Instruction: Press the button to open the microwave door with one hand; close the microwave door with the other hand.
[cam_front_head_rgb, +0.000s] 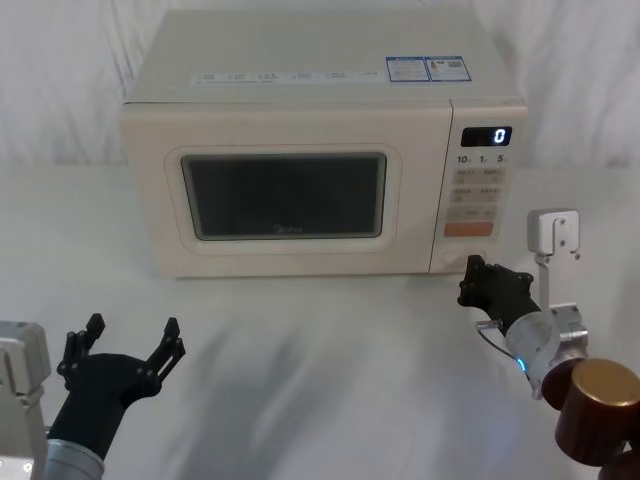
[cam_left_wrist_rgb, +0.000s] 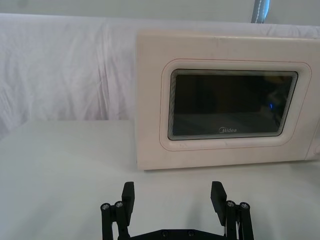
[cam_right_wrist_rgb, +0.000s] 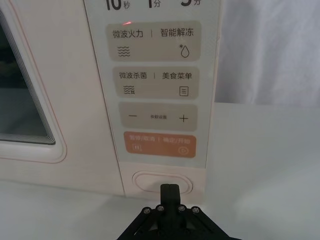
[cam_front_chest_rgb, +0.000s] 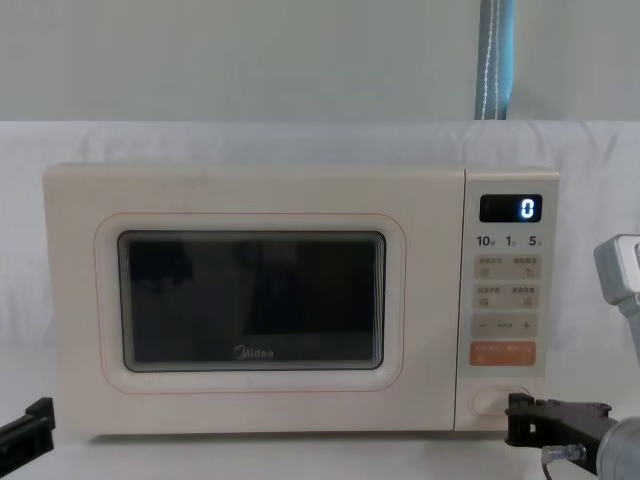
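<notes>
The cream microwave stands at the back of the table with its door (cam_front_head_rgb: 285, 195) shut flat against the body; the door (cam_left_wrist_rgb: 232, 105) has a dark window and a Midea logo. The button (cam_right_wrist_rgb: 149, 181) is a wide cream oval key at the bottom of the control panel, below the orange key (cam_right_wrist_rgb: 159, 145). My right gripper (cam_right_wrist_rgb: 170, 187) is shut, its joined fingertips right at the front of the button; I cannot tell if they touch. From the front, the right gripper (cam_front_chest_rgb: 512, 418) sits level with the button (cam_front_chest_rgb: 488, 400). My left gripper (cam_front_head_rgb: 128, 335) hovers open near the table's front left, well short of the door.
The microwave sits on a white cloth-covered table with a white draped backdrop behind. The display (cam_front_head_rgb: 486, 136) reads 0. A white bracket (cam_front_head_rgb: 553, 235) and a brown joint (cam_front_head_rgb: 598, 405) of my right arm are at the right edge.
</notes>
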